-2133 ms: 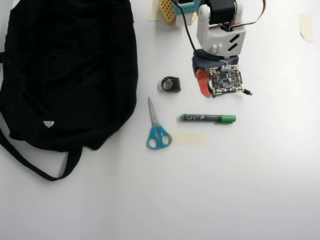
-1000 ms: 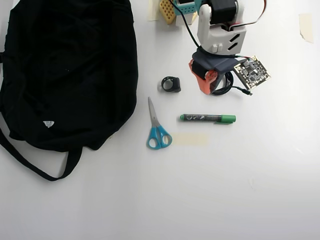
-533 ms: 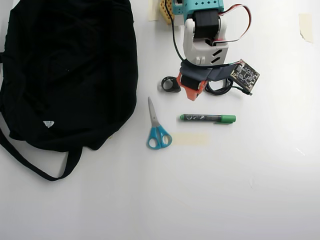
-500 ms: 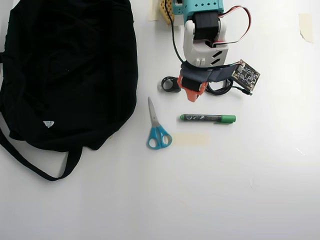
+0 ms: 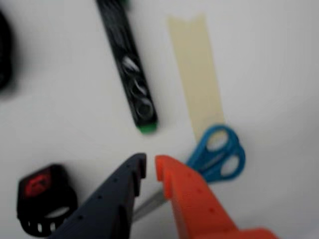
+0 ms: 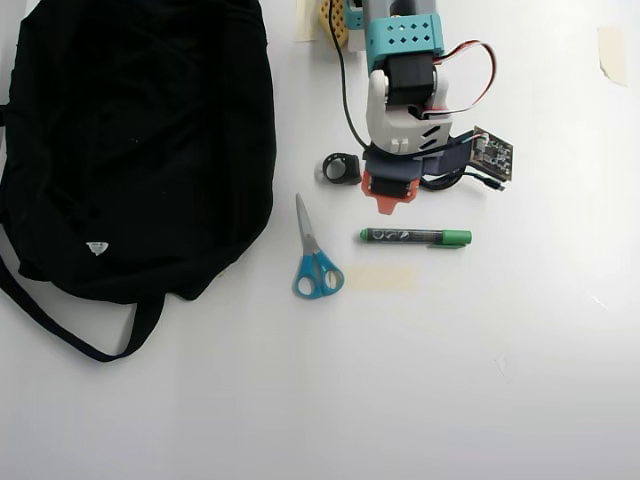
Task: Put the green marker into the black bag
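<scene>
Lying well apart from the black bag (image 6: pixel 130 140), the green marker (image 6: pixel 415 237) rests on the table (image 6: pixel 450 380).

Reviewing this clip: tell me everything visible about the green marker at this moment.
The slim green marker lies flat on the white table, untouched. In the overhead view it runs left to right: a dark barrel with pale label marks, a bright green cap at its right end. A beige tape strip lies just below it and apart, the blue-handled scissors to its left. The gripper hovers just above its left end, jaws nearly closed and empty. The blurred wrist view shows the barrel ending in a small green tip.
</scene>
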Motion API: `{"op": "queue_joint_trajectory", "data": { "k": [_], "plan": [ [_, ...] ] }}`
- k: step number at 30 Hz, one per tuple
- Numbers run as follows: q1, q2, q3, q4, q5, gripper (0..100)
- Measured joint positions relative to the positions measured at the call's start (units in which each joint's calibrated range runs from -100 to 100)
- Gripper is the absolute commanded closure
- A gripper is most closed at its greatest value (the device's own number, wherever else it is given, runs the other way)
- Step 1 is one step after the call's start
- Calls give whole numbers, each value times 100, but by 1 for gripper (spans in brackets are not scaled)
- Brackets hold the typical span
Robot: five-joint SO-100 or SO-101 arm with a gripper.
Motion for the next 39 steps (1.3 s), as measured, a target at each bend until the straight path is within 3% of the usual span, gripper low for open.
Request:
{"op": "queue_joint_trajectory", "data": {
  "k": [9, 19, 26, 39],
  "plan": [
    [-580, 589, -63, -9, -29, 98],
    [-647, 1785, -1187, -9, -151, 97],
    [-727, 1918, -1415, -9, -371, 84],
    [-735, 1918, -1415, -9, -386, 81]
  ]
}}
